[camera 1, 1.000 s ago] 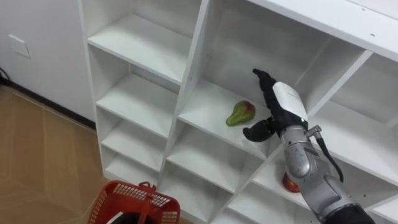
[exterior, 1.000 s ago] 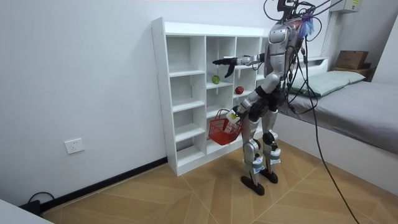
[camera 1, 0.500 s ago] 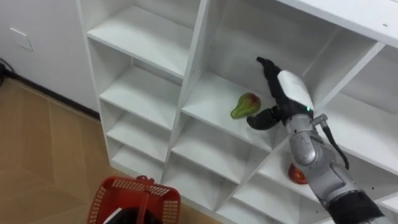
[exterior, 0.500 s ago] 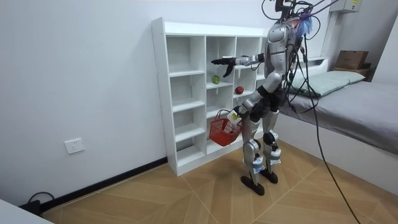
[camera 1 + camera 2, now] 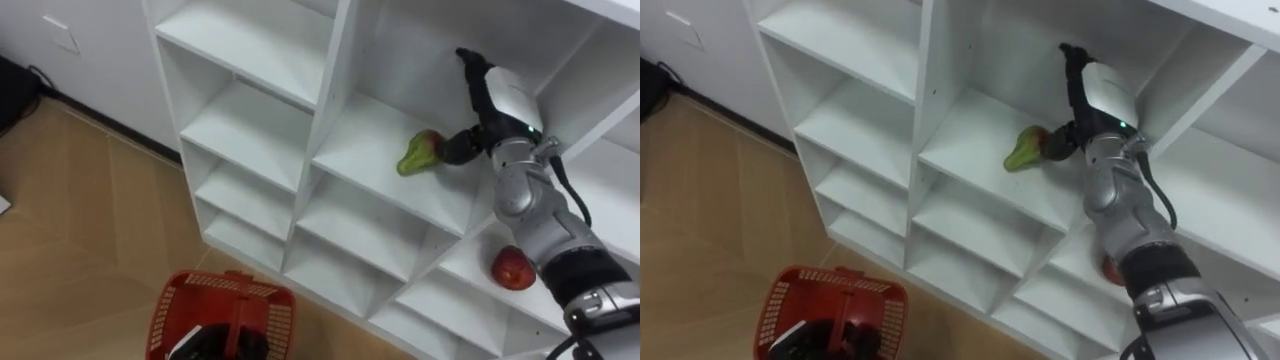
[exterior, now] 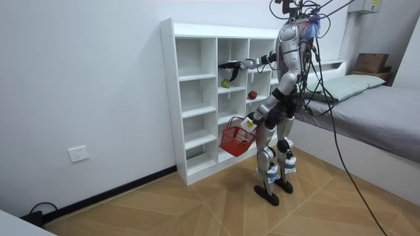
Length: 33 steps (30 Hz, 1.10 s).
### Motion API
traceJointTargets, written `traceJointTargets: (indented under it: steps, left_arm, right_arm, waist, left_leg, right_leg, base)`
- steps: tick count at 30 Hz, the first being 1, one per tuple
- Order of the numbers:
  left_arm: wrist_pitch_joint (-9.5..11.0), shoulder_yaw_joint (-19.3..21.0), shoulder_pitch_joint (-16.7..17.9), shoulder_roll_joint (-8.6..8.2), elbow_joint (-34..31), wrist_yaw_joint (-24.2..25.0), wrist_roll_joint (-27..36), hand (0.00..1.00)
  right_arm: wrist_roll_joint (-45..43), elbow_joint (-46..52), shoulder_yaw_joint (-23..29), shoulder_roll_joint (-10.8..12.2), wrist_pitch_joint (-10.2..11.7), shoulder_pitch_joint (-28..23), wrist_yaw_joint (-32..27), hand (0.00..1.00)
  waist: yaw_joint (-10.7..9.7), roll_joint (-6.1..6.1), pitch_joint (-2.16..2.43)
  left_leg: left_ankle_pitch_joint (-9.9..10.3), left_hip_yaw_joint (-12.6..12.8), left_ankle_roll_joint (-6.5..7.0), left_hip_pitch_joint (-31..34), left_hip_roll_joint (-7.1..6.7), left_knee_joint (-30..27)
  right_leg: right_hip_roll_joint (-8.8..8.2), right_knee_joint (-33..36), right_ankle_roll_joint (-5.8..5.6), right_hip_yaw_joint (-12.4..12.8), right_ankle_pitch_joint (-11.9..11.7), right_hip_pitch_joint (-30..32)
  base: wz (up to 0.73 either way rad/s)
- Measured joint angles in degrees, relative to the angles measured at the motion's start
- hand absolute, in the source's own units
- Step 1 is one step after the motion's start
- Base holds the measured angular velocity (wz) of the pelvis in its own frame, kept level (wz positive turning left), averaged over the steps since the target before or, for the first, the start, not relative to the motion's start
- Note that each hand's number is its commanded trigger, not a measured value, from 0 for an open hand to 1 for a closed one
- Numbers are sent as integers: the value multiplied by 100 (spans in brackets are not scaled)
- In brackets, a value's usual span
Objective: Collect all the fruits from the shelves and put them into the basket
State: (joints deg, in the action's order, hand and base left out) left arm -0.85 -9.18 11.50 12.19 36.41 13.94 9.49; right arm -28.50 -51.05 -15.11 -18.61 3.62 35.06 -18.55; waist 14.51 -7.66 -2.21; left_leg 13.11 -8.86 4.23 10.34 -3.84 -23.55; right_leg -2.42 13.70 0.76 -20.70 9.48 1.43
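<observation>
Green-red pear (image 5: 417, 156) lies sideways, neck pointing left, base against the thumb of the spread right hand (image 5: 503, 97).

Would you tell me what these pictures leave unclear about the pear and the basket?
Contact between right hand and pear: eye views, thumb covers the pear's end; room view, too small.
Left hand at the basket handle: eye views, cut off by lower edge.
Basket contents: same edge.
</observation>
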Motion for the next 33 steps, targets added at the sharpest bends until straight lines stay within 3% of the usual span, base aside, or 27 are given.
traceJointTargets:
  steps: [7, 11, 16, 33]
  left_arm:
    - [-16, -166, -121, -32, 85, -93, -1, 100]
    - [-47, -194, -244, -42, 224, -107, -5, 100]
    - [-39, -280, -373, -60, 416, -222, -2, 100]
    - [-38, -297, -585, -56, 805, -252, 6, 100]
  right_arm:
    - [116, -211, -80, 15, -9, 215, 84, 0]
    - [220, -248, -119, 12, -215, 213, 361, 0]
    - [596, -250, -169, 20, -246, 200, 676, 0]
    - [577, -251, -407, 39, -260, 151, 1221, 0]
  waist:
    - [-13, -82, 13]
    - [-20, -158, 5]
    - [-23, -238, -2]
    - [-32, -265, 1]
  left_leg:
    - [-137, 107, 46, 17, -50, 193]
    - [-196, 108, 67, -62, -87, 305]
    - [-196, 119, 68, -97, -87, 345]
    - [-198, 174, 72, -207, -78, 440]
  right_leg:
    - [-118, 119, -11, 9, 9, 185]
    - [-158, 117, -27, 22, 11, 158]
    - [-162, 114, -37, 14, 16, 134]
    - [-155, 84, -42, 101, 19, 88]
  base:
    - [-7]
    - [0]
    - [0]
    - [-1]
